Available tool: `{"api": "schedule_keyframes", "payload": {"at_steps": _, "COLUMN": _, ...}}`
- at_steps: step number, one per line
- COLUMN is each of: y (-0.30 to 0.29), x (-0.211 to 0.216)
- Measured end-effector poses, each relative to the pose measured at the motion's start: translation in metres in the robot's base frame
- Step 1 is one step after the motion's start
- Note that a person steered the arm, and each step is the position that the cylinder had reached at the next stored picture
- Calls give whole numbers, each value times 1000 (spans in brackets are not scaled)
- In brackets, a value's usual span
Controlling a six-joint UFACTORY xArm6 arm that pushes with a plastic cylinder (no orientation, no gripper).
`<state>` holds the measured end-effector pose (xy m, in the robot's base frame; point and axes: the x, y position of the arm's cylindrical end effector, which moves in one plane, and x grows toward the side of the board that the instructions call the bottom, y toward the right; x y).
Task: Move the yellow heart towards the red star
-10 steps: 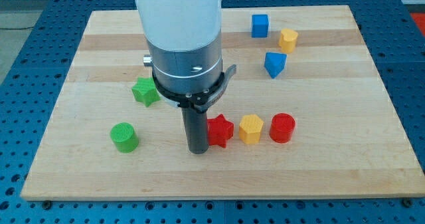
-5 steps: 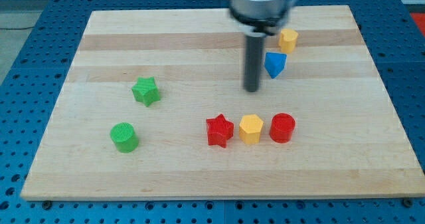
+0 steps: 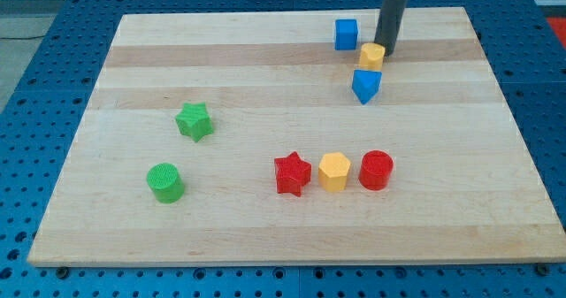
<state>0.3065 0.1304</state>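
The yellow heart lies near the view's top right, just above a blue angular block. My tip rests against the heart's right side, touching it or nearly so. The red star lies lower, in the middle of the board, far below and left of the heart. The dark rod rises from the tip out of the view's top.
A blue cube sits up and left of the heart. A yellow hexagon and a red cylinder stand in a row right of the red star. A green star and a green cylinder lie at the left.
My tip has moved from beside the red star up to the view's top right, past the blue block. The yellow heart has shifted slightly left and down.
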Motion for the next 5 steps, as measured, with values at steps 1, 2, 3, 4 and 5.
{"api": "schedule_keyframes", "payload": {"at_steps": 1, "y": -33, "x": 25}}
{"api": "schedule_keyframes", "payload": {"at_steps": 2, "y": -77, "x": 45}}
{"api": "schedule_keyframes", "payload": {"at_steps": 3, "y": -100, "x": 68}}
{"api": "schedule_keyframes", "payload": {"at_steps": 4, "y": -100, "x": 92}}
{"api": "schedule_keyframes", "payload": {"at_steps": 5, "y": -91, "x": 104}}
